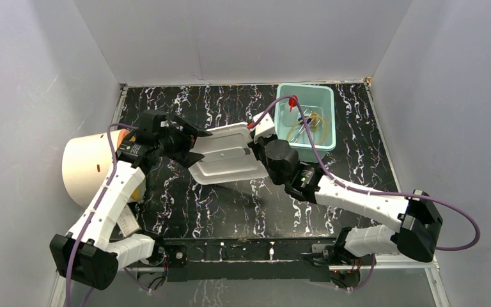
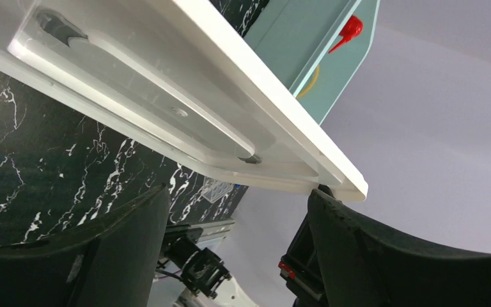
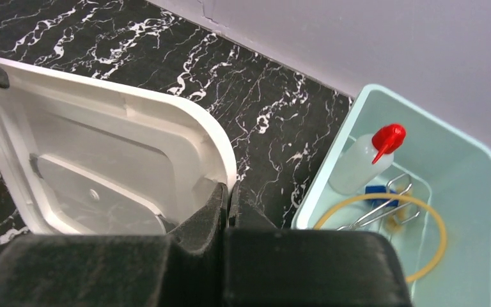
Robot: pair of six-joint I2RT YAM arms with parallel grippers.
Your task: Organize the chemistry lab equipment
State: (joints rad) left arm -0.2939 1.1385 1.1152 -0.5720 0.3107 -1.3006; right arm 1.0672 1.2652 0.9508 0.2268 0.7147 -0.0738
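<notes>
The right end effector [image 3: 230,192] clenches the white lid [image 3: 102,141] at mid-frame; the left end effector [image 1: 195,145], released, straddles its other edge. The squeeze bottle [image 3: 361,163] and amber tubing [image 3: 438,236] lie in the upper-right mint bin [image 3: 486,166].

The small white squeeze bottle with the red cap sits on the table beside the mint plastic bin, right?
No: the small white squeeze bottle with the red cap sits inside the mint plastic bin, as the right wrist view shows.
</notes>
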